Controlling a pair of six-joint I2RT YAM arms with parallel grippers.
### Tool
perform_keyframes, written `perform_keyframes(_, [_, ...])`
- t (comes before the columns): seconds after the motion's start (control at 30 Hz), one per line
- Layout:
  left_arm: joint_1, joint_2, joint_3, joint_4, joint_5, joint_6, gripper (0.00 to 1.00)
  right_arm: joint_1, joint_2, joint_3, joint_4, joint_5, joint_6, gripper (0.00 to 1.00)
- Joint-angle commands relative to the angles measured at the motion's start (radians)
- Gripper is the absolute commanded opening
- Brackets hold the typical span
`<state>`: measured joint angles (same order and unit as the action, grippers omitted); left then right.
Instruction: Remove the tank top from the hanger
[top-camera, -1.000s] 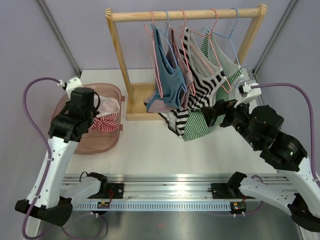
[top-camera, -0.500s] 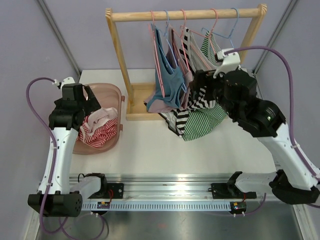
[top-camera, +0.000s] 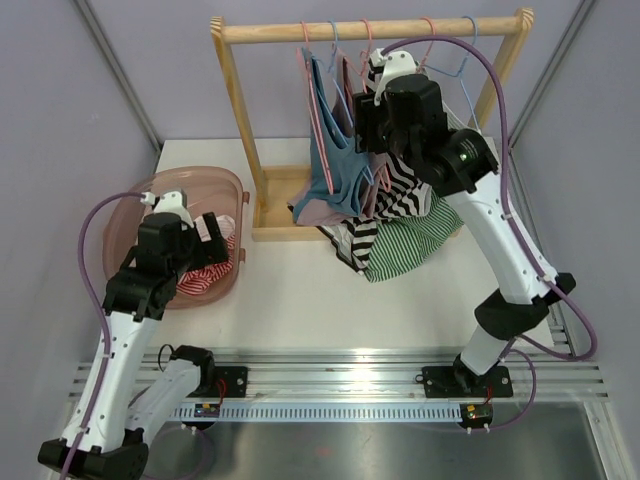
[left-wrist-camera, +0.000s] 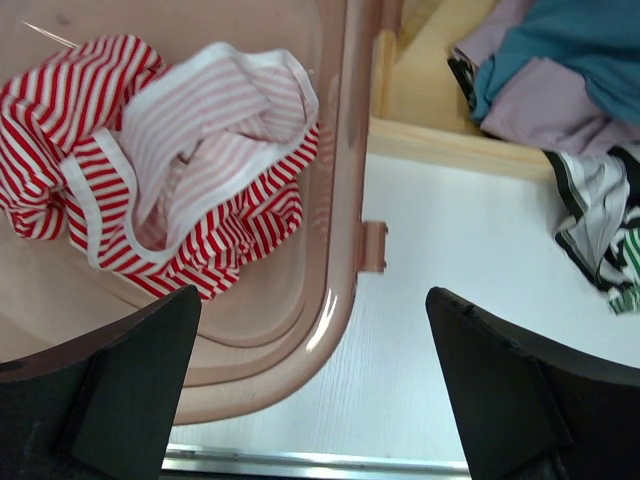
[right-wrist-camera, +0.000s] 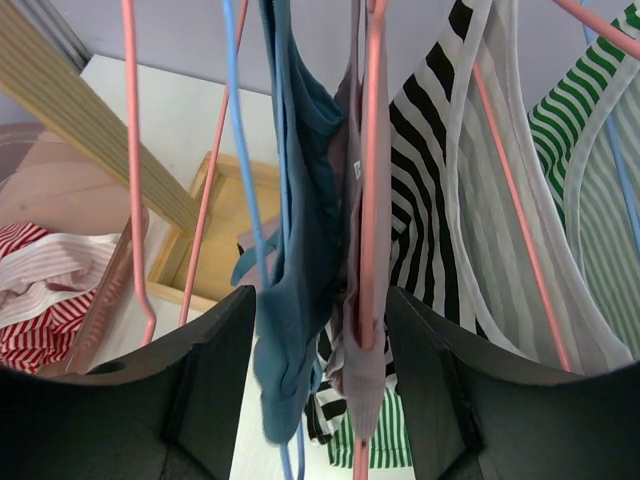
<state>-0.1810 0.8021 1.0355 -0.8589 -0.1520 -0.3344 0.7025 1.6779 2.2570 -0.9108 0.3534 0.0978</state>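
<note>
Several tank tops hang on hangers from the wooden rack (top-camera: 370, 30). My right gripper (top-camera: 362, 140) (right-wrist-camera: 320, 300) is up among them, open. Between its fingers hang the blue tank top (right-wrist-camera: 300, 200) (top-camera: 335, 160) on a blue hanger (right-wrist-camera: 240, 130) and a lilac tank top (right-wrist-camera: 360, 370) on a pink hanger (right-wrist-camera: 370, 150). The cloth fills most of the gap, and I cannot tell if the pads touch it. My left gripper (left-wrist-camera: 312, 300) (top-camera: 205, 235) stands wide open and empty above the right rim of the pink basket (left-wrist-camera: 335, 300).
A red-and-white striped tank top (left-wrist-camera: 200, 200) (top-camera: 205, 275) lies in the basket (top-camera: 190, 175). A black-and-white striped top (right-wrist-camera: 430, 200) and a green striped top (top-camera: 410, 245) hang to the right. An empty pink hanger (right-wrist-camera: 132, 150) hangs left. The rack's base tray (left-wrist-camera: 450, 90) sits beside the basket.
My right arm moved left to the blue and lilac tops, and its jaws narrowed. My left gripper opened, left the red striped top in the basket and drew back.
</note>
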Motion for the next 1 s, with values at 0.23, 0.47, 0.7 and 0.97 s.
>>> perform_keyframes(0.23, [-0.029,-0.13,-0.103,0.052,0.065,0.021,0.99,-0.051,0.155,0.222,-0.033,-0.117,-0.044,0.54])
perform_keyframes(0.47, [-0.035,-0.132,-0.118,0.066,0.077,0.021,0.99,-0.046,0.138,0.21,0.021,-0.071,-0.078,0.63])
perform_keyframes(0.7, [-0.043,-0.132,-0.127,0.077,0.085,0.018,0.99,-0.02,0.086,0.205,0.023,-0.093,-0.092,0.63])
perform_keyframes(0.97, [-0.077,-0.136,-0.129,0.075,0.06,0.012,0.99,0.006,0.098,0.208,0.046,-0.077,-0.136,0.58])
